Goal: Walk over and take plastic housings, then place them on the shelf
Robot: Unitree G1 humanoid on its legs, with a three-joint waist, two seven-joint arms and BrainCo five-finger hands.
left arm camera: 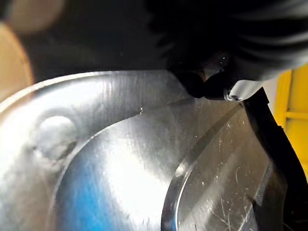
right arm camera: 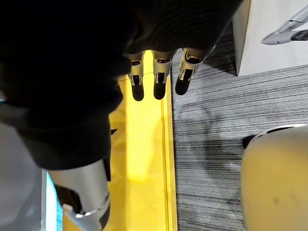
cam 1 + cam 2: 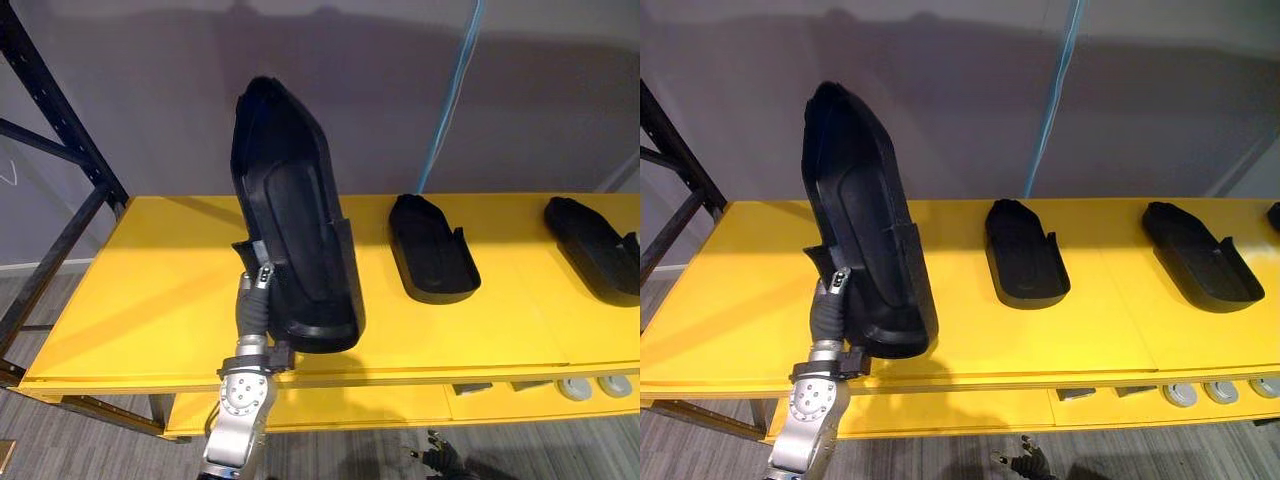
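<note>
**A:** Where's the part you're placing?

**B:** In your left hand (image 3: 256, 295). The held housing (image 3: 295, 200) stands nearly upright above the yellow shelf (image 3: 160, 300), off its surface. You grip its low end: the thumb is on the near face, the fingers go behind, clamped on it.

**A:** Why upright?

**B:** My guess is that holding the bottom end keeps the long shell clear of the shelf's front edge on the way in. You'll need to tip it flat, hollow side up like the others.

**A:** Others?

**B:** Three lie flat further right, a middle housing (image 3: 432, 250), a far housing (image 3: 595, 245) and one cut off at the edge of view, well apart. The bare patch under your part looks like the next slot in the row.

**A:** Right hand?

**B:** Your right hand (image 2: 160, 79) hangs idle by the shelf's edge, over the floor. Its fingers are straight, loose and holding nothing.
</note>
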